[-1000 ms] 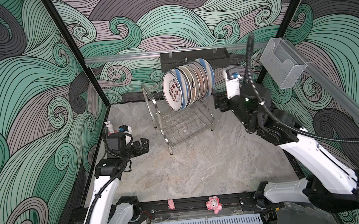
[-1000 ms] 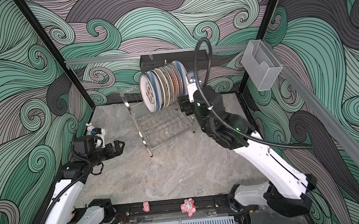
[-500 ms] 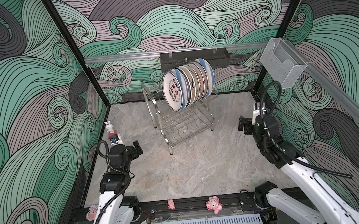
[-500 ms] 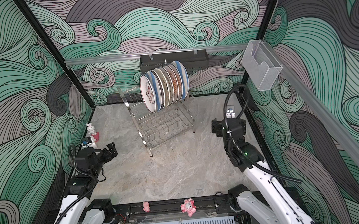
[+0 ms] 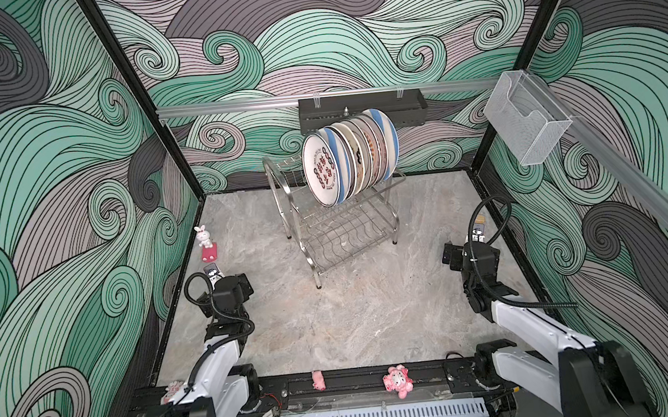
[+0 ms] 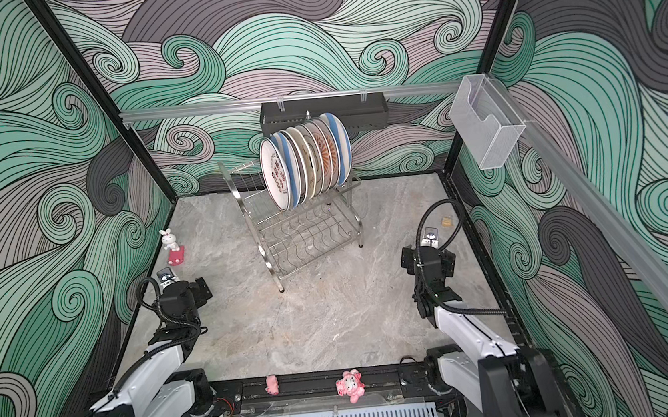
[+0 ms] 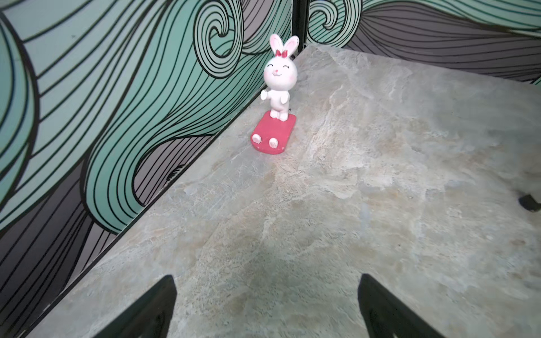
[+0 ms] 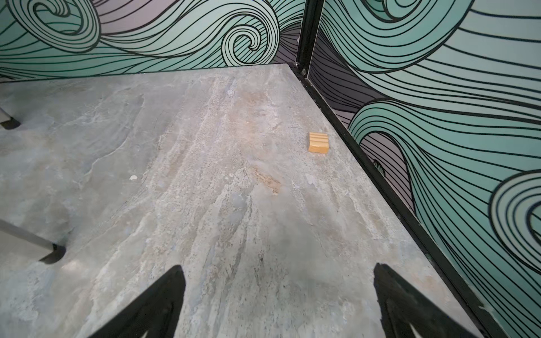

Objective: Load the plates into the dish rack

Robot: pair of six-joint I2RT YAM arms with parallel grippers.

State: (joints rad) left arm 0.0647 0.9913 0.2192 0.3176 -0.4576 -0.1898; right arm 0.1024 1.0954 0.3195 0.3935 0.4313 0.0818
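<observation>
Standing on edge in the upper tier of the dish rack (image 5: 347, 233), the plates (image 5: 350, 160) form one close-packed row; both top views show this. The plate at the row's near-left end is white with red-black characters, and a blue-white striped plate sits right behind it. A blue-rimmed plate closes the far end. All plates lean slightly toward the back wall.

The rack sits on the tabletop (image 5: 356, 324) toward the rear, below the black shelf (image 5: 360, 109) on the back wall.

Left fingers (image 7: 158, 304): spread wide, nothing between them, well apart from the rack on its near-left side. One rack foot (image 7: 530, 203) shows at the edge of the left wrist view.

Right fingers (image 8: 164, 295): spread wide, nothing between them, well apart from the rack on its near-right side.

A rabbit figurine (image 7: 279, 79) on a red base stands upright left of the rack, against the side wall. A small wooden block (image 8: 318, 142) lies right of the rack, near the other side wall. Neither set of fingers touches the rack, a plate, the figurine or the block.
</observation>
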